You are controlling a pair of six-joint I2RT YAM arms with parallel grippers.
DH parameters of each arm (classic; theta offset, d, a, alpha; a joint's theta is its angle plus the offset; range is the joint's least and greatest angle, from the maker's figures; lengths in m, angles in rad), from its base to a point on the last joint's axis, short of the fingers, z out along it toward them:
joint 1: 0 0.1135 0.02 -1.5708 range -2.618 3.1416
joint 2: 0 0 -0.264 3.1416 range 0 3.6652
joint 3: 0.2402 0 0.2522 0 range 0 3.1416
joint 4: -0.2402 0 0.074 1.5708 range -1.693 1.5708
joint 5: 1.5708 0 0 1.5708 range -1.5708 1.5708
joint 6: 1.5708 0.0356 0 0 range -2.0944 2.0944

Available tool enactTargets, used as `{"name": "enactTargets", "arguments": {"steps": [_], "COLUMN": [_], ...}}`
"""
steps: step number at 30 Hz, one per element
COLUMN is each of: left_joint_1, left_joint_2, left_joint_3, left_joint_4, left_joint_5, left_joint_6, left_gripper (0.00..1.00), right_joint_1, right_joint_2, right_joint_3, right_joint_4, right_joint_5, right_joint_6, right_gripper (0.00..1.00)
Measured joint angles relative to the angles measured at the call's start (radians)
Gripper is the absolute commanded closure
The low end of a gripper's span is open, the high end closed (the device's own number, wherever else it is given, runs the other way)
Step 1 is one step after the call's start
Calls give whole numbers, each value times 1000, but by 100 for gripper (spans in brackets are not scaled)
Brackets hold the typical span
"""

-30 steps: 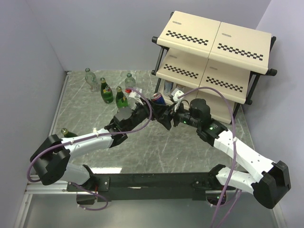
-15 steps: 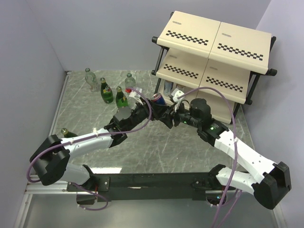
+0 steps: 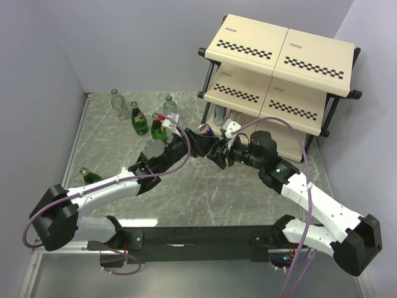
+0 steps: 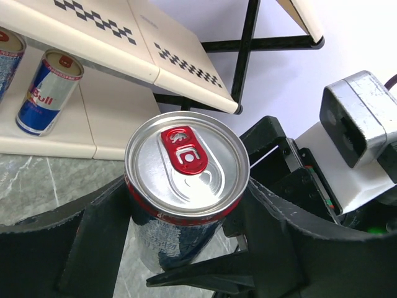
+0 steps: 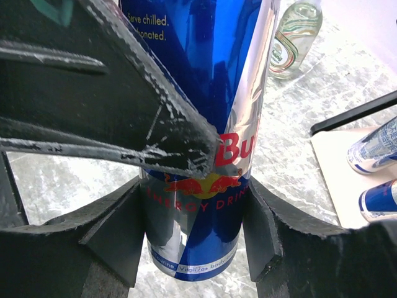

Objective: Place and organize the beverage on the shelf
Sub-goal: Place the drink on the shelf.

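Against the earlier top view, the left arm [image 3: 111, 186] has swung toward the lower left, uncovering more of a green bottle [image 3: 89, 176]. The can [image 3: 203, 129] remains at frame centre, just in front of the shelf [image 3: 282, 56].

The right wrist view shows the right gripper [image 5: 195, 233] clenched on the can's lower body, with a clear bottle [image 5: 296, 31] at upper right.

The left wrist view shows the can's red-tabbed top. There the left gripper [image 4: 186, 217] flanks the can, but whether it grips cannot be told.
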Motion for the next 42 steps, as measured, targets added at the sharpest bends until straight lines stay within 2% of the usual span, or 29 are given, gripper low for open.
{"name": "enactTargets", "arguments": {"steps": [6, 8, 12, 15, 18, 19, 20, 21, 22, 25, 29, 32, 37, 42], "left_joint_1": [2, 2, 5, 5, 5, 5, 5, 5, 5, 5, 5, 5, 5, 0], "left_joint_2": [-12, -12, -12, -12, -12, -12, -12, -12, -12, -12, -12, -12, 19, 160], "left_joint_3": [0, 0, 0, 1, 2, 2, 2, 2, 2, 2, 2, 1, -18, -24], "left_joint_4": [-21, -32, -54, -62, -62, -62, -62, -62, -62, -79, -102, -103, -72, -2], "left_joint_5": [0, -1, 0, 2, 5, 7, 9, 9, 10, 8, -5, -26, -46, -55], "left_joint_6": [4, 8, 21, 34, 41, 43, 47, 51, 55, 76, 108, 130, 161, 195], "left_gripper": [30, 35, 41, 50, 76, 96, 100, 100, 100, 100, 100, 100, 100, 100], "right_joint_1": [0, 0, 0, 0, 0, 0, 0, 0, 0, -3, -18, -67, -260, -449], "right_joint_2": [0, 0, 0, 0, 0, 0, 0, 0, 0, -2, -28, -81, -175, -258], "right_joint_3": [-2, -7, -11, -11, -12, -11, -11, -11, -11, -11, -11, -9, 60, 134], "right_joint_4": [0, -2, -9, -15, -16, -16, -16, -17, -18, -21, -46, -93, -229, -287], "right_joint_5": [-3, -3, -2, 0, 0, 0, 0, 0, 1, 37, 58, 17, -103, -124], "right_joint_6": [-21, -28, -42, -47, -49, -49, -50, -51, -51, -57, -75, -105, -173, -152], "right_gripper": [77, 77, 77, 76, 73, 56, 44, 31, 12, 0, 0, 0, 0, 0]}}
